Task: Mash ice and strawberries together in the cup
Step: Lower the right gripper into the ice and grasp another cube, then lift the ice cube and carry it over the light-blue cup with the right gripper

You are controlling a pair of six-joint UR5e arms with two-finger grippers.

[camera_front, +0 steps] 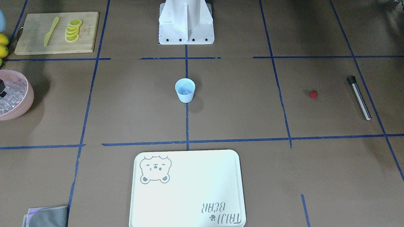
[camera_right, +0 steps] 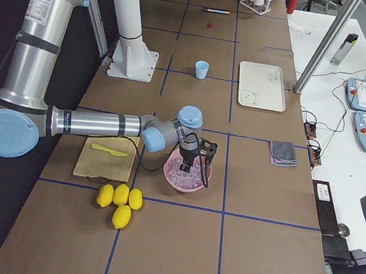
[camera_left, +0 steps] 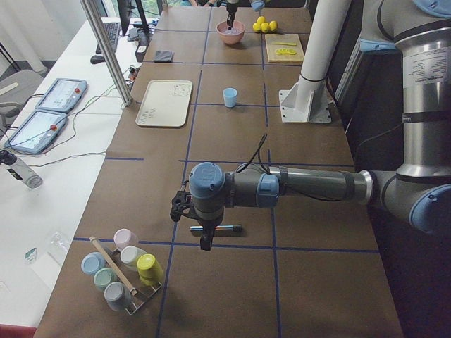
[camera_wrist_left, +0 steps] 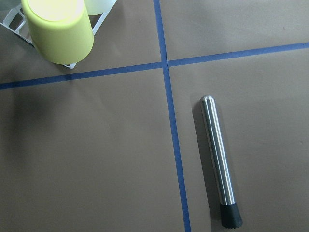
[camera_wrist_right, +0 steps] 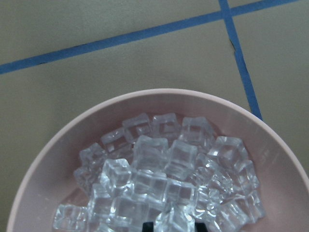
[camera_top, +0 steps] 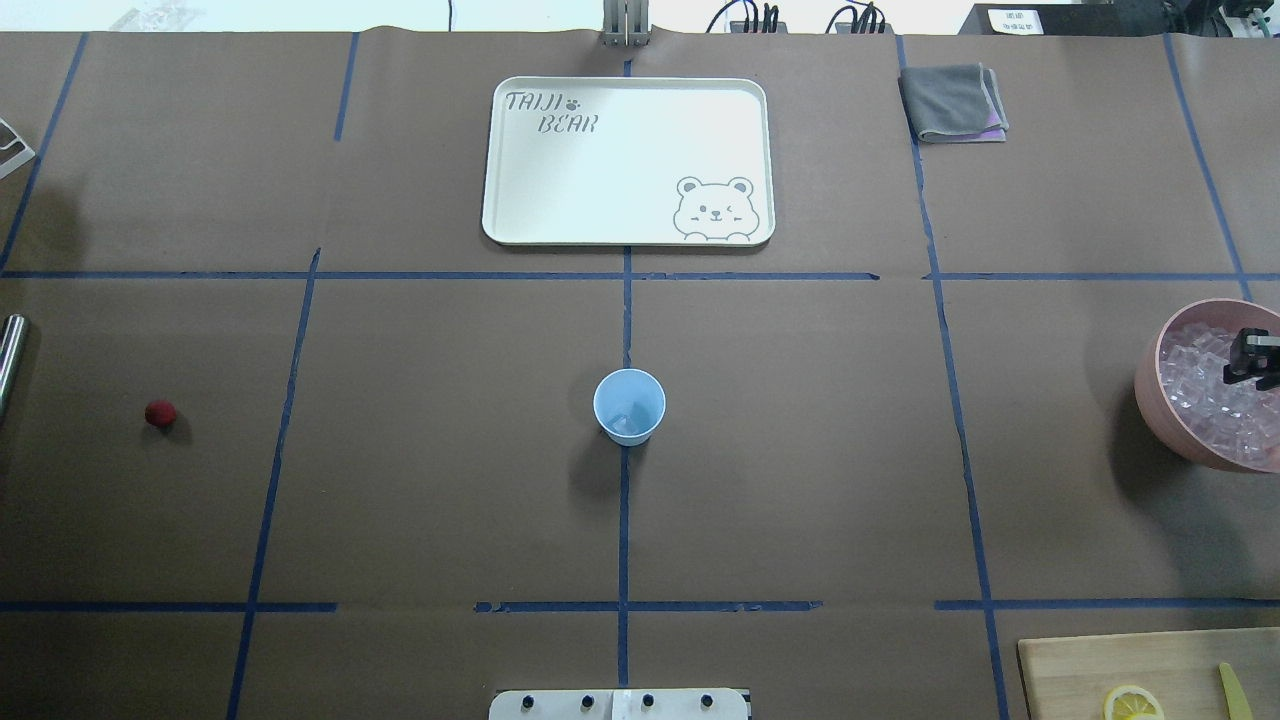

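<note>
The light blue cup (camera_front: 185, 90) (camera_top: 629, 406) stands upright at the table's centre with clear ice in its bottom. The red strawberry (camera_front: 313, 94) (camera_top: 160, 413) lies alone on the robot's left side. More ice (camera_wrist_right: 164, 179) fills the pink bowl (camera_top: 1150, 385) on the right. My right gripper (camera_wrist_right: 175, 226) (camera_top: 1258, 362) reaches down into that bowl, its two dark tips set close around a cube. My left gripper (camera_left: 184, 208) hovers over a steel muddler (camera_wrist_left: 218, 159) (camera_front: 359, 97); I cannot tell whether it is open or shut.
A cream bear tray (camera_top: 600, 180) lies at the far edge, a grey cloth (camera_top: 955, 103) beside it. A cutting board (camera_front: 34, 41) holds lemon slices and a yellow knife; lemons (camera_right: 119, 199) lie nearby. A rack of pastel cups (camera_left: 123, 271) stands near the muddler.
</note>
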